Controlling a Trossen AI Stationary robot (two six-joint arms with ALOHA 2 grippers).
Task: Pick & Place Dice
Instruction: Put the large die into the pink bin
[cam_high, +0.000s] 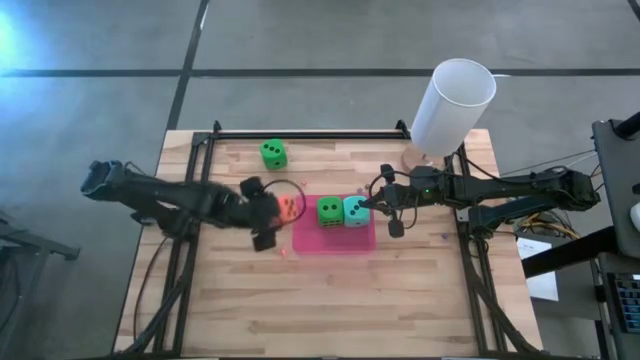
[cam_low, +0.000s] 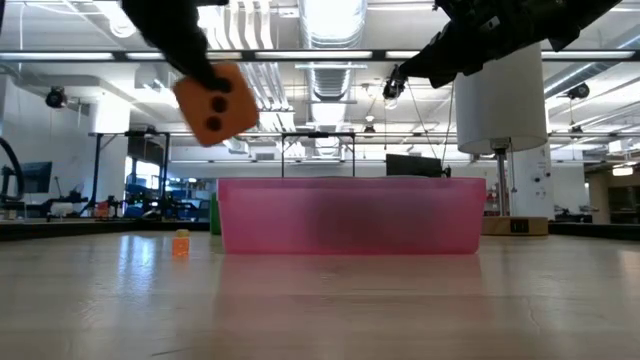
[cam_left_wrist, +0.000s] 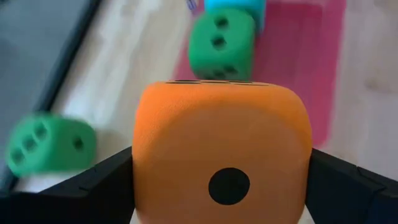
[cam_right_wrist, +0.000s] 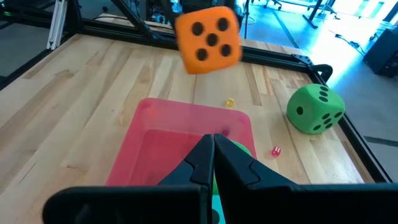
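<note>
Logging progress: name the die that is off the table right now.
The orange die, held in the left gripper above the table. Both green dice and the teal one rest on the wood or in the pink box.

- Orange soft cube die with black pips (cam_left_wrist: 221, 152): lower part cut off by the left wrist picture's edge; in the high view mostly covered by the left end effector (cam_high: 272, 212), pips unreadable.
- Teal soft cube die (cam_left_wrist: 235, 7): only a sliver inside the left wrist frame; in the right wrist view hidden behind the right end effector (cam_right_wrist: 213, 144).
- Bright green soft cube die outside the box (cam_left_wrist: 50, 144): blurred.
- Tall white cylinder (cam_low: 498, 95): top partly hidden by the right arm in the low view.
- Two tiny objects on the desk, one yellow (cam_right_wrist: 230, 102), one red (cam_right_wrist: 275, 150): too small to identify.
</note>
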